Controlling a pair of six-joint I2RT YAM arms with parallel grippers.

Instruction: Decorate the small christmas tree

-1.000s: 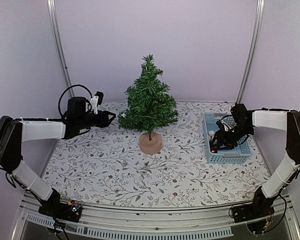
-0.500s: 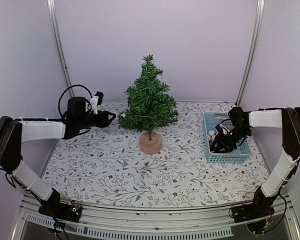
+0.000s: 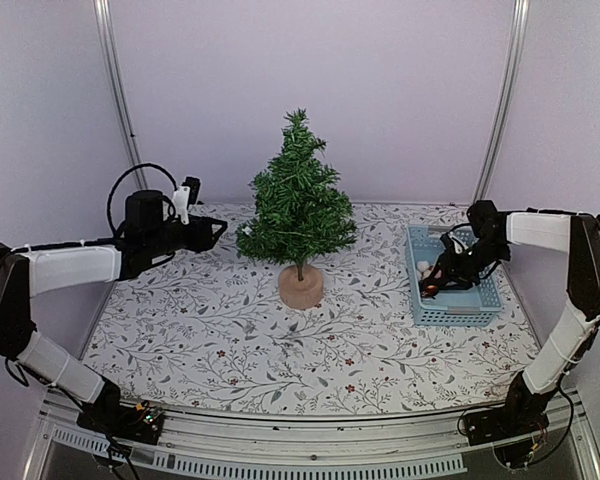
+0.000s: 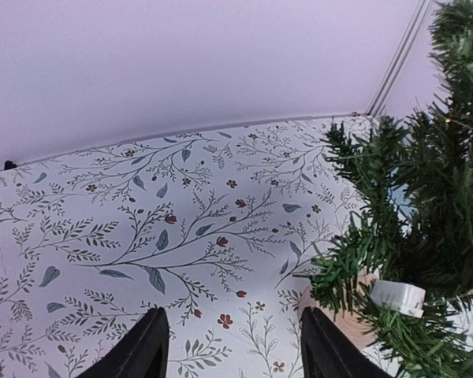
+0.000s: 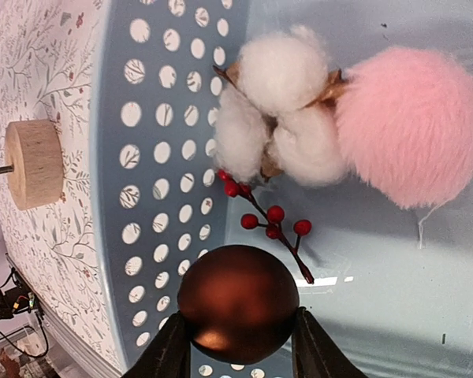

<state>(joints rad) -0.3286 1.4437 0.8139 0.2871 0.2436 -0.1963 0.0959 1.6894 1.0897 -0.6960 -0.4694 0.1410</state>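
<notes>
The small christmas tree [image 3: 298, 205] stands mid-table on its round wooden base [image 3: 301, 286]; no ornaments show on it. My left gripper [image 3: 218, 233] hovers just left of the lower branches, open and holding nothing. The left wrist view shows that open gripper [image 4: 232, 346] over the floral cloth, with tree branches [image 4: 426, 197] and a white tag [image 4: 397, 297] at right. My right gripper [image 3: 432, 285] reaches into the blue basket [image 3: 455, 314]. In the right wrist view it [image 5: 240, 324] is shut on a dark red-brown ball ornament [image 5: 238, 299].
Inside the basket [image 5: 158, 157] lie a white cotton boll [image 5: 280, 110], a pink pompom [image 5: 410, 126] and a red berry sprig [image 5: 272, 220]. The tree's base [image 5: 33, 163] shows beyond the basket wall. Metal frame posts stand at the back corners.
My right gripper's jaws have narrowed onto the ball and the gripper has shifted slightly back in the basket. The left arm has risen a little and its jaws are slightly wider.
</notes>
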